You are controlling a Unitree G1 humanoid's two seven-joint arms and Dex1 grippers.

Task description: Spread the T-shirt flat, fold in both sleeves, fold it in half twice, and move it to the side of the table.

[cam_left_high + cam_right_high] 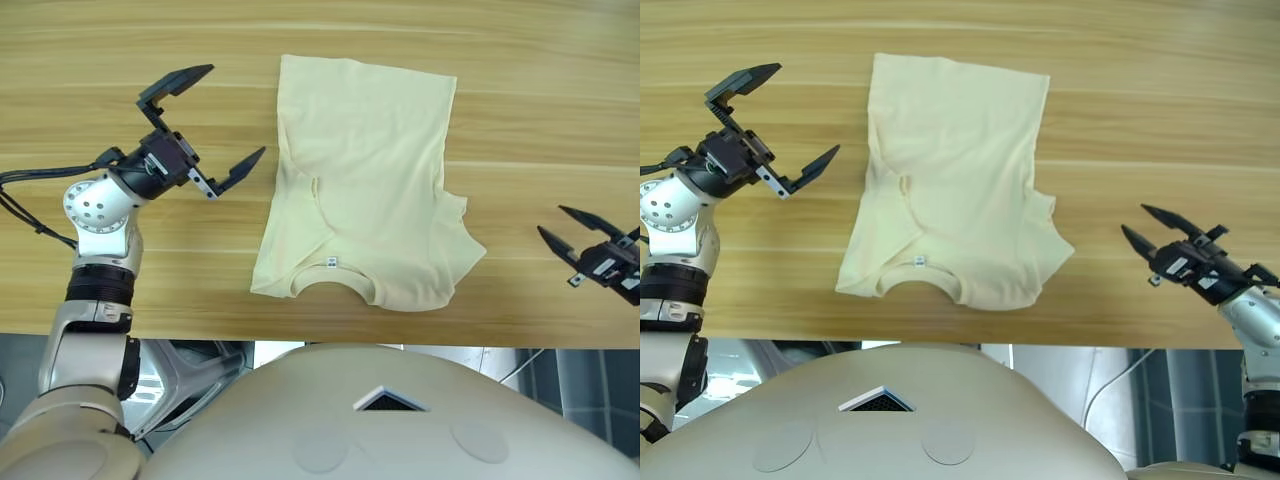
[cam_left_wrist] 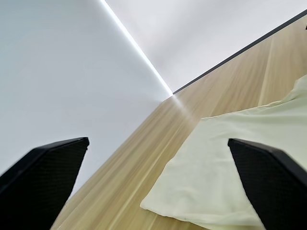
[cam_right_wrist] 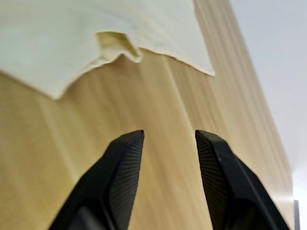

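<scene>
A pale yellow T-shirt (image 1: 365, 180) lies in the middle of the wooden table (image 1: 100, 60), collar toward the near edge, only the left sleeve folded in over the body. My left gripper (image 1: 222, 122) hovers to the left of the shirt, wide open and holding nothing. My right gripper (image 1: 1136, 226) sits near the front right of the table, open and empty, a short way from the shirt's right sleeve edge (image 3: 115, 45). The shirt's far hem corner (image 2: 163, 206) shows between the left fingers (image 2: 38, 177) in the left wrist view.
The table's near edge (image 1: 200, 343) runs just below the shirt collar. Bare wood stretches on both sides of the shirt and behind it. A white wall (image 2: 72, 72) rises behind the table's far edge.
</scene>
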